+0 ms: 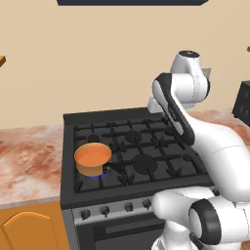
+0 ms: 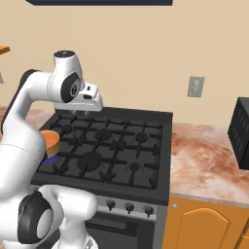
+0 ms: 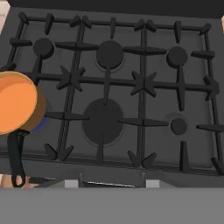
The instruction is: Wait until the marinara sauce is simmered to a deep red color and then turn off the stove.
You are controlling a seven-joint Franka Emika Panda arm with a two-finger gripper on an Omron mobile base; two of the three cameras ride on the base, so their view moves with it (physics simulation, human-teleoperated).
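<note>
Waiting over the stove (image 1: 141, 156), the arm holds its pincer high above the far grates; whether its fingers stand apart or together cannot be told. The sauce (image 1: 93, 156), still orange rather than deep red, sits in its pan (image 3: 19, 105) on the near-left burner, blue flame beneath. The knobs (image 1: 105, 210) lie nearer and lower than the pincer, along the front.

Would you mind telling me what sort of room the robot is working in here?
A home-style kitchen, rendered rather than real. A black gas stove with grates and front knobs is set into a marbled countertop, a saucepan of orange marinara sauce sits on a burner, and orange wooden cabinets stand below.
</note>
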